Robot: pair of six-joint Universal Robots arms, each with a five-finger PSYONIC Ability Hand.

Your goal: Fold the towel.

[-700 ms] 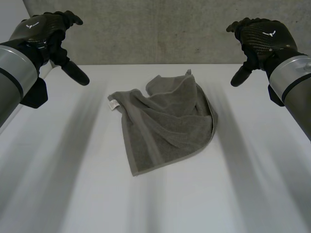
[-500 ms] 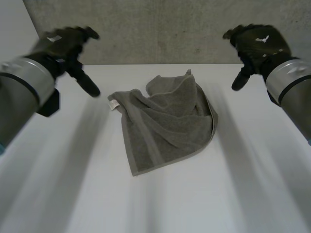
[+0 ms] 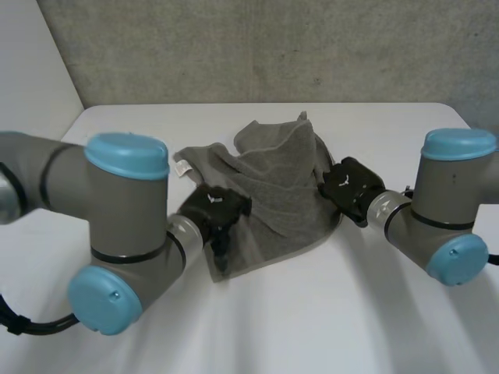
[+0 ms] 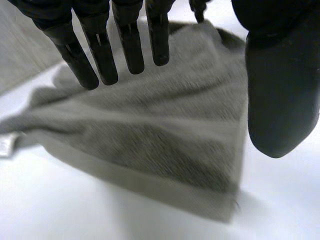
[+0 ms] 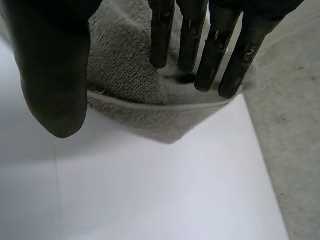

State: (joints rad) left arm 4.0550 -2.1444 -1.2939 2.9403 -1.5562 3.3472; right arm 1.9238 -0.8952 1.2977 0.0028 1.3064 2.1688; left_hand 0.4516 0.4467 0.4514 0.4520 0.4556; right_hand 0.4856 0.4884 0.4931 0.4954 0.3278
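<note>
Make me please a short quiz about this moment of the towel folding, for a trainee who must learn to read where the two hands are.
1. True or false: the left hand pinches the towel between its thumb and fingers.
2. Where is the right hand? A: at the towel's right edge. B: at the towel's far corner. C: right beside the left hand.
3. What small white thing sits at the towel's left corner?

Key:
1. False. Its fingers are straight and apart from the thumb, above the towel's near corner.
2. A.
3. A label.
</note>
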